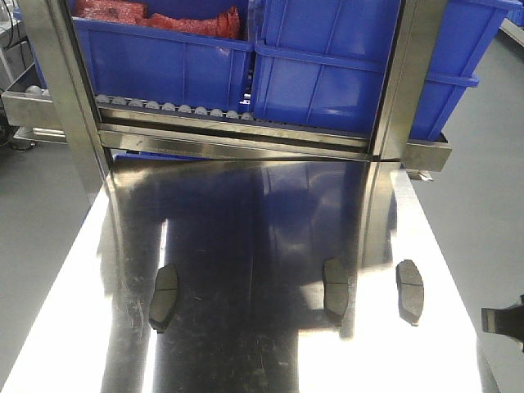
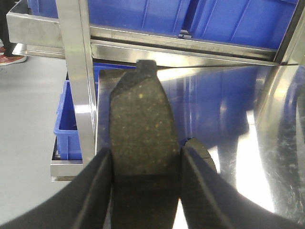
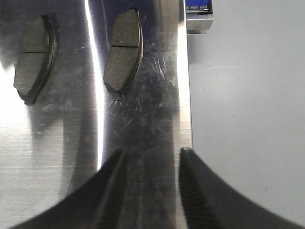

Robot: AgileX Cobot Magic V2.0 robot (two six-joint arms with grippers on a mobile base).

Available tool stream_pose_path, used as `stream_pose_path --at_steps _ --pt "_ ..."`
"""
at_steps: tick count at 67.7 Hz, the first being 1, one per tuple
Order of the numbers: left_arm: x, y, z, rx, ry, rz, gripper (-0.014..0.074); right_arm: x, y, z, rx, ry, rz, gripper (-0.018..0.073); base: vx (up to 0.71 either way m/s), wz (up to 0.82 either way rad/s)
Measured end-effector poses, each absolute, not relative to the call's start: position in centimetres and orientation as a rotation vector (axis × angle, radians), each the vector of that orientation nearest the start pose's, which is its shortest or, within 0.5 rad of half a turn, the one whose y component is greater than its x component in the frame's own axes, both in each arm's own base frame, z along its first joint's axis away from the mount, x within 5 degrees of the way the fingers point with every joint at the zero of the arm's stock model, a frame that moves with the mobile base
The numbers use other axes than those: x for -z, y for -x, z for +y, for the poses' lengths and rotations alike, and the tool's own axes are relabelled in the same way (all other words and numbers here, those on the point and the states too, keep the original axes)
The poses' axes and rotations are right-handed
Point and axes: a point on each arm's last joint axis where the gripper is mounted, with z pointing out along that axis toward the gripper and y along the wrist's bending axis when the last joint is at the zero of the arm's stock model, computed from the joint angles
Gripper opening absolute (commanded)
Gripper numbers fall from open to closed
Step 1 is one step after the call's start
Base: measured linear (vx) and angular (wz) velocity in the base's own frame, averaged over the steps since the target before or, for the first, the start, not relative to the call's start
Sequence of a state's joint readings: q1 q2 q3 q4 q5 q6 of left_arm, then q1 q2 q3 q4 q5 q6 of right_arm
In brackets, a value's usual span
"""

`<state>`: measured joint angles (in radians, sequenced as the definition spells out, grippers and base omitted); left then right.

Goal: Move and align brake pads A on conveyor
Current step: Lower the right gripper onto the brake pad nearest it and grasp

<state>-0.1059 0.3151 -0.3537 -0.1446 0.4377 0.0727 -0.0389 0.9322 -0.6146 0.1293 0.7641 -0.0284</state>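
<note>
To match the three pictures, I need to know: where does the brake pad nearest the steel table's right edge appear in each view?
Front view: the rightmost brake pad lies lower right, near the edge of the steel table.
Left wrist view: not in it; the left gripper holds another pad.
Right wrist view: the rightmost brake pad lies upper middle, near the table edge.
Shared landmark: the steel table.

Left gripper (image 2: 145,152) clamped on brake pad (image 2: 140,109), right gripper (image 3: 153,152) spread
</note>
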Motion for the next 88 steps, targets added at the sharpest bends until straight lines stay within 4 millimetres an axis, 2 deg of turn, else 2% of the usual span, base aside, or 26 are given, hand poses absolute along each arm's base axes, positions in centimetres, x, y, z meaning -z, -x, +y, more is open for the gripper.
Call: stream_pose_path --at_steps 7,22,35,41,54,66,88 --pt "-27.3 -7.5 -1.4 0.170 -0.087 1.880 -0.0006 -26.1 -16.3 0.2 -0.125 -0.099 2.565 0.0453 0.00 0.00" --pt "-27.3 -7.5 -1.4 0.170 -0.087 1.880 -0.0006 -26.9 -18.5 0.3 -0.134 -0.084 2.623 0.0453 0.00 0.00" --pt "-27.3 -7.5 -1.4 0.170 -0.087 1.880 -0.0006 -26.7 -21.7 2.8 -0.183 0.002 2.699 0.0453 0.00 0.00" --pt "-27.3 -7.5 -1.4 0.170 -0.087 1.880 -0.0006 -25.8 -23.3 3.6 -0.172 -0.029 2.750 0.0454 0.00 0.00" --pt "-27.3 -7.5 -1.4 0.170 -0.087 1.880 -0.0006 -23.8 -27.6 3.8 -0.087 -0.055 2.846 0.0463 0.00 0.00" --pt "-27.3 -7.5 -1.4 0.170 -0.087 1.880 -0.0006 -22.4 -30.7 4.1 -0.068 -0.061 2.901 0.0504 0.00 0.00" --pt "-27.3 -7.5 -1.4 0.170 -0.087 1.880 -0.0006 -19.4 -34.3 4.6 -0.046 -0.074 3.004 0.0516 0.00 0.00"
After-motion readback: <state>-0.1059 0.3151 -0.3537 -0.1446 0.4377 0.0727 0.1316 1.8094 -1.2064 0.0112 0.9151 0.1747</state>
